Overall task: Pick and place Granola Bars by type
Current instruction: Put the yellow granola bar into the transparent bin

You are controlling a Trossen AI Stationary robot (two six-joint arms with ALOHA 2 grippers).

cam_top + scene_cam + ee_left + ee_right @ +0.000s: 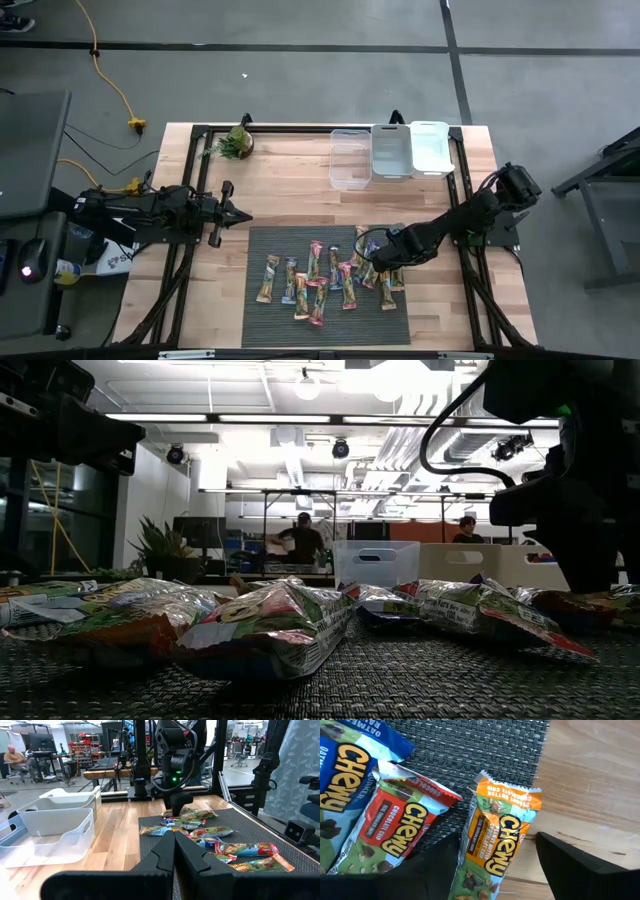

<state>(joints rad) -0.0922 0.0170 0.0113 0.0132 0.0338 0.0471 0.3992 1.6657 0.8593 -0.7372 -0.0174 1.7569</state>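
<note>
The Granola Bars (325, 280) lie scattered on a dark woven mat (270, 325) toward the six o'clock side of the wooden surface (290, 190), in a loose band of about a dozen, most lying roughly lengthwise toward twelve o'clock. Their shiny wrappers read "Chewy": one orange bar (497, 845) lies at the mat's edge partly over bare wood, beside a red chocolate-chip bar (395, 832) and a blue one (345, 775). The right claw (378, 262) sits low over the three o'clock end of the band, its fingers (580, 870) spread apart on either side of the orange bar, grasping nothing yet. The left claw (238, 215) waits at nine o'clock of the surface, just off the mat's corner, pointing toward three o'clock with its fingers (165, 852) pressed together on nothing. At twelve o'clock, three bins stand side by side and touching: a clear bin (350, 158), a grey-tinted bin (391, 152) and a white bin (431, 146); all three look empty. A small potted plant (235, 143) sits near the eleven o'clock corner. Around the surface is grey concrete floor (300, 80) with a yellow cable (110, 85); the room beyond holds desks, monitors, ceiling lights and seated people (303, 540).
</note>
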